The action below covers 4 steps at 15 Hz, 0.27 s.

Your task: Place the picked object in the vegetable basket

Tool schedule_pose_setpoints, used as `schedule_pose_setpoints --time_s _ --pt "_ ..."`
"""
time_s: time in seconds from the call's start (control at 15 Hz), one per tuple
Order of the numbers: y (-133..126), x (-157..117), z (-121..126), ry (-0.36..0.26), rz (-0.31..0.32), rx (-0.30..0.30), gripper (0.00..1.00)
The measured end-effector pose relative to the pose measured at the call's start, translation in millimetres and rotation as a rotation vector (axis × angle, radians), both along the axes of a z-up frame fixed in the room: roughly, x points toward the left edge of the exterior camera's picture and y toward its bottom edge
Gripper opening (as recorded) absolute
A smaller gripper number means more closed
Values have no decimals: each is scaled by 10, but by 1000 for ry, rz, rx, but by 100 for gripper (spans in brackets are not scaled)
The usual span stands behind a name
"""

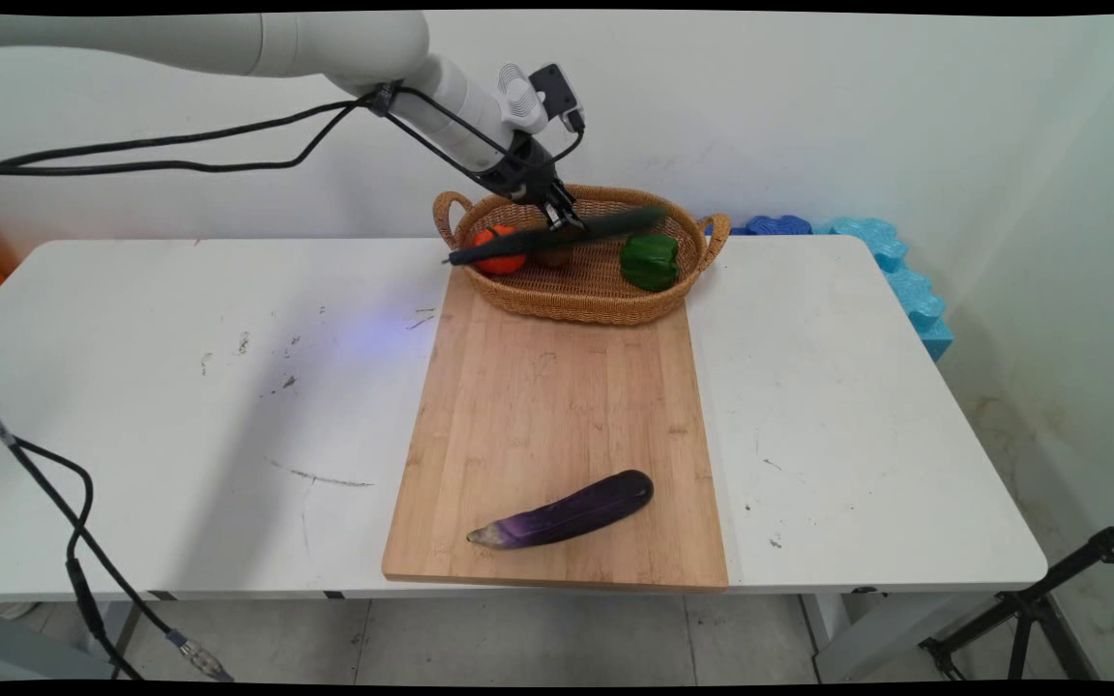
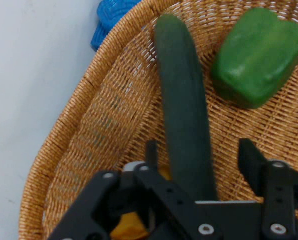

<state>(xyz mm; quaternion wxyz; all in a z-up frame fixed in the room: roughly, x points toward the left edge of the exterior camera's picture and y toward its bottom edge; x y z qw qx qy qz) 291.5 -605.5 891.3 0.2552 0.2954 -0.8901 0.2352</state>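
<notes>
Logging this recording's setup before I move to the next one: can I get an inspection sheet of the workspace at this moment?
Surface: white table, scuffed, with a wooden cutting board on it.
Things at the gripper: dark green cucumber lying aslant across the wicker basket; a green pepper and a red-orange tomato lie inside.
Clutter: purple eggplant on the board's near end.
Gripper: gripper over the basket, open, astride the cucumber; in the hand view one finger stands clear of it.
Cables: black cables hang from the arm.
Surroundings: white wall, blue foam blocks behind the table's far right corner, black stand leg at lower right.
</notes>
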Motion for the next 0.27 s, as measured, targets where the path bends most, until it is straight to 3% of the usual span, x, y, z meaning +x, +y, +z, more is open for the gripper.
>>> schedule_pose_setpoints --time_s 0.27 --pt "-60 18 -66 -8 -6 0 100"
